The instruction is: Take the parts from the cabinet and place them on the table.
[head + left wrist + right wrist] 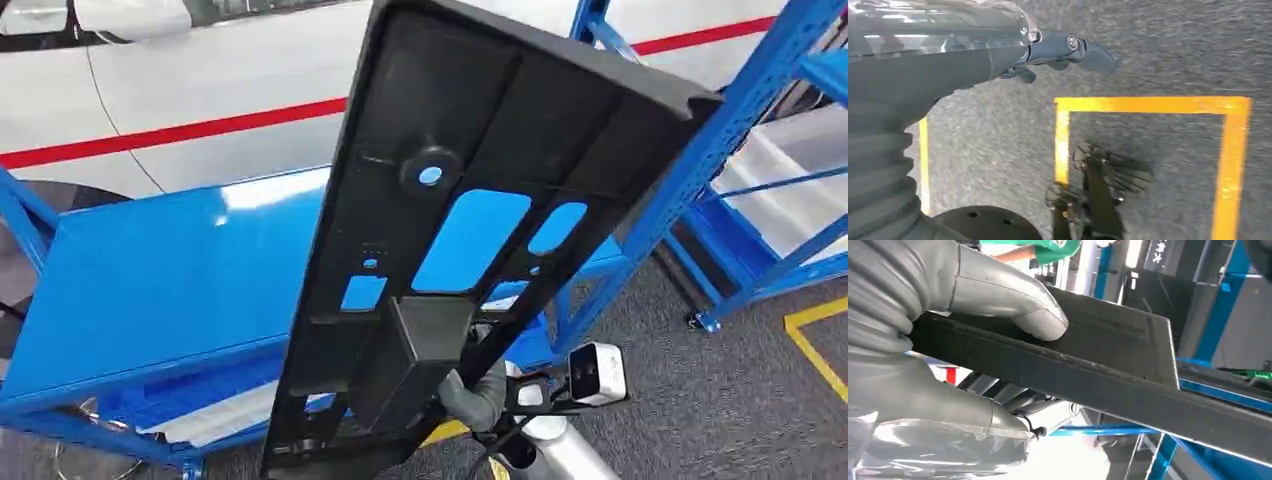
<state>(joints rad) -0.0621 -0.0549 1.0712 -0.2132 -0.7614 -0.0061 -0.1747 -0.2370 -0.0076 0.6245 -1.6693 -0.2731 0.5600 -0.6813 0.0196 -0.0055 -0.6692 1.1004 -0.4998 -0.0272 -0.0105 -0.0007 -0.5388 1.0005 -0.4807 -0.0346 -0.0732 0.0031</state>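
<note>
While it hangs tilted in the air above the blue table (pixel 150 280), the black plastic part (pixel 480 200), a long flat panel w/ ribs, a round boss and several cut-outs, is gripped near its lower end by the right hand (pixel 475 395). In the head view the panel runs diagonally, upper end toward the top right, lower end near the bottom edge left of centre; blue table top shows through its cut-outs. A boxy block on the panel's near face sits just above the grey fingers, which wrap the panel's edge from beneath.

Right wrist view: the thick grey thumb (pixel 1013 302) presses on one face of the panel (pixel 1108 365), the other fingers (pixel 948 410) lie against the opposite face, so the panel's edge is clamped between them. The part touches neither table nor rack.

Left hand (pixel 1063 52) hangs over the grey carpeted floor (pixel 1168 55); fingers look loosely extended w/ nothing in them. Yellow floor tape (pixel 1148 105) forms a rectangle outline below it.

Around: blue steel rack uprights (pixel 730 130) at the right of the head view, a lower blue shelf w/ pale sheets under the table, a white car body w/ a red stripe (pixel 200 128) behind. A person in a green top (pixel 1053 247) stands in the right wrist view's background.
</note>
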